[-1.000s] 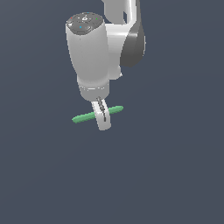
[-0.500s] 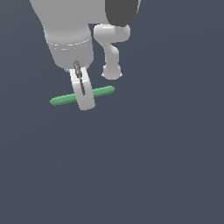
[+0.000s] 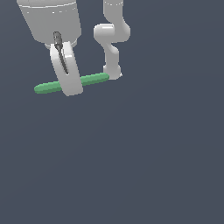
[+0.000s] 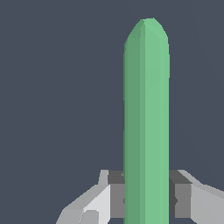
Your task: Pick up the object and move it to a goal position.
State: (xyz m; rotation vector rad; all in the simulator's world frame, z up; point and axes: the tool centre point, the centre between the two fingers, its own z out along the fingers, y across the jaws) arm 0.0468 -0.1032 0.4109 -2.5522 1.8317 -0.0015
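Green rod (image 3: 89, 80) is clamped in the gripper (image 3: 70, 87) right now, pinched somewhere around its middle so one end sticks out toward the exterior view's left and the other toward the exterior view's right. It's not quite level in that view, the right-hand end sits a bit higher than the left one. The near finger (image 3: 65, 70) covers the middle stretch of the rod, so you only see the two green ends poking out either side of it. Gripper hangs off the big white wrist body (image 3: 50, 19) at the top of the exterior view, and behind it you can see the rest of the Panda arm (image 3: 111, 37) curling down, its lower part ending just beside the rod's right tip in the picture. From the wrist view the rod (image 4: 146, 113) runs straight away from the camera with its rounded end clearly visible, and the two grey finger pads (image 4: 117, 194) are pressed against it on both sides, so the jaws are closed narrow, right down to the rod's thickness. Everything around it is just plain dark grey-blue background (image 3: 153, 153), with no visible surface under the rod in either view.
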